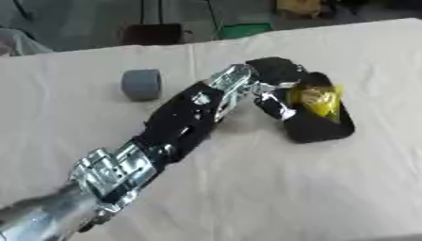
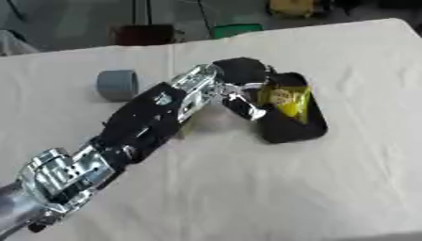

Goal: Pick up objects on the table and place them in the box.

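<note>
Black left arm (image 1: 177, 124), silver joints

This looks like a lab or workshop. A table (image 1: 247, 197) draped in plain cream cloth stands on a bare grey floor (image 1: 74, 19). Beyond its far edge, cables (image 1: 216, 19) hang over a dark box (image 1: 152, 34), a green item (image 1: 245, 30) and yellow equipment (image 1: 298, 7).

table covering (image 1: 272, 188): cream cloth, matt, with soft creases running across it
left arm (image 1: 177, 124): glossy black shell, likely plastic, giving way to bright silver metal near the lower left
left hand (image 1: 276, 77): shiny black casing with polished silver parts
box (image 1: 326, 129): black shallow tray, smooth, dull sheen, material unclear
yellow packet (image 1: 317, 100): glossy, crinkled wrapper, looks like plastic film
grey roll (image 1: 142, 84): matt grey, smooth sides, far left
</note>
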Available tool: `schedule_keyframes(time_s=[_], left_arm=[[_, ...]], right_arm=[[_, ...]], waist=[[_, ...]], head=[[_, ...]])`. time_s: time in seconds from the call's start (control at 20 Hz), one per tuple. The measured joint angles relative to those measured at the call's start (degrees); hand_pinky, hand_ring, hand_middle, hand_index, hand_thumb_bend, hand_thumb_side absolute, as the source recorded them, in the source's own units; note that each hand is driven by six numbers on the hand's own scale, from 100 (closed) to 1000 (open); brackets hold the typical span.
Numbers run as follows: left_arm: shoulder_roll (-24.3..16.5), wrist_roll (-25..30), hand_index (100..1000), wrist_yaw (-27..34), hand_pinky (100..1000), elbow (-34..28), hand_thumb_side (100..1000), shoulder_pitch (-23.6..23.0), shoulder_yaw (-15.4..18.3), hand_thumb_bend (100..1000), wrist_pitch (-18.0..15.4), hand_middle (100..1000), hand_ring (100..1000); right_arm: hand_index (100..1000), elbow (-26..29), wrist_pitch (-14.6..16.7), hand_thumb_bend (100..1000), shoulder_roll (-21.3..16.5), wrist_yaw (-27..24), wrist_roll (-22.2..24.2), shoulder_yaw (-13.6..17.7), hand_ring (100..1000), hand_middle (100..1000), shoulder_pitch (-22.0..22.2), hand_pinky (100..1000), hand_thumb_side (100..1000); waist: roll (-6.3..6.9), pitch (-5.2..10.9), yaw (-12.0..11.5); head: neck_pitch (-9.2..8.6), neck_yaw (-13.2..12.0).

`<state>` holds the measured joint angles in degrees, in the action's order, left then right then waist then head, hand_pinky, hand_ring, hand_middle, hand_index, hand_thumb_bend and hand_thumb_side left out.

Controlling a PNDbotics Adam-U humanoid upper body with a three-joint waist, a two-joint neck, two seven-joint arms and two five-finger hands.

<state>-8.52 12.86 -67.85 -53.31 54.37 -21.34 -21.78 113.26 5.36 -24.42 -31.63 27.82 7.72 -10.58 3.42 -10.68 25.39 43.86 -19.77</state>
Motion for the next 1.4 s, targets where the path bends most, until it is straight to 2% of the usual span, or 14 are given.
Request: schedule_keyframes(time_s=[0.05,0.2,0.4,0.55,0.65,0.75,0.9,0.95,1.0,1.05,1.2,1.35,1.4], left_arm=[[0.17,-0.46,829,-0.79,694,0.18,428,-0.18,-0.01,100,-0.06,712,636],[0.98,-2.53,896,-5.00,771,0.81,501,-0.60,0.29,100,-0.30,838,785],[2.47,-7.91,951,-13.50,841,2.76,594,-1.07,2.48,114,-1.13,923,882],[3.13,-12.47,960,-16.41,859,4.15,606,-1.18,4.04,100,-1.01,936,898],[3.28,-15.87,954,-16.48,849,4.54,584,-1.35,4.96,100,-0.50,918,877],[3.40,-20.46,945,-13.62,831,4.15,610,-1.51,6.25,100,0.56,899,855],[2.89,-26.25,928,-4.44,806,1.28,686,-1.59,7.76,100,2.34,867,820],[2.34,-27.21,928,-0.73,807,-0.15,679,-1.64,8.03,100,2.94,869,823],[1.47,-27.70,927,3.23,808,-2.26,776,-1.72,8.32,100,3.51,869,824],[0.21,-27.59,927,7.10,808,-4.58,680,-1.93,8.53,100,4.16,869,824],[-3.48,-24.35,930,16.28,812,-12.08,712,-2.73,8.49,100,6.11,867,821],[-9.61,-16.43,942,24.01,822,-20.62,805,-5.74,8.76,100,7.75,878,825],[-11.24,-13.00,941,26.19,821,-23.00,807,-6.96,8.92,100,8.34,873,822]], right_arm=[[841,0.00,-0.01,100,0.01,0.00,0.01,0.00,554,767,0.00,667,632],[841,0.00,-0.01,100,0.03,0.00,0.02,0.00,554,767,0.01,667,631],[841,0.00,0.00,100,0.05,0.00,0.01,0.00,554,767,0.03,667,632],[841,0.00,0.01,100,0.06,0.01,0.00,0.00,554,767,0.05,667,632],[841,0.00,0.04,100,0.07,0.04,-0.03,0.00,554,767,0.08,667,632],[841,0.00,0.07,100,0.07,0.06,-0.06,0.00,554,767,0.32,667,633],[841,0.00,0.15,100,0.12,0.13,-0.14,0.03,554,767,0.55,667,633],[841,0.00,0.17,100,0.18,0.19,-0.16,0.04,554,766,0.59,667,633],[841,0.00,0.21,100,0.22,0.29,-0.20,0.05,554,767,0.80,667,632],[841,0.00,0.26,100,0.26,0.34,-0.26,0.06,554,767,1.03,667,633],[841,0.00,0.49,100,0.32,0.47,-0.49,0.37,554,767,1.56,667,632],[841,0.01,0.83,100,0.32,0.86,-0.85,0.68,554,767,2.26,667,634],[841,0.02,0.93,100,0.31,0.94,-0.96,0.85,553,767,2.64,667,634]], waist=[[0.00,-0.01,0.01],[0.00,-0.03,0.02],[-0.01,-0.04,0.02],[-0.04,-0.07,0.02],[-0.06,-0.07,0.00],[-0.16,-0.09,-0.26],[-0.32,-0.10,-0.71],[-0.37,-0.10,-0.93],[-0.39,-0.10,-1.28],[-0.40,-0.10,-1.56],[-0.59,-0.05,-2.65],[-1.16,0.03,-4.55],[-1.31,0.15,-5.16]], head=[[0.00,0.13],[0.00,0.27],[0.00,0.42],[0.00,0.46],[0.00,0.51],[0.00,0.74],[-0.01,1.14],[-0.01,1.32],[-0.02,1.58],[-0.02,1.79],[-0.03,2.59],[-0.05,3.68],[-0.07,3.91]])
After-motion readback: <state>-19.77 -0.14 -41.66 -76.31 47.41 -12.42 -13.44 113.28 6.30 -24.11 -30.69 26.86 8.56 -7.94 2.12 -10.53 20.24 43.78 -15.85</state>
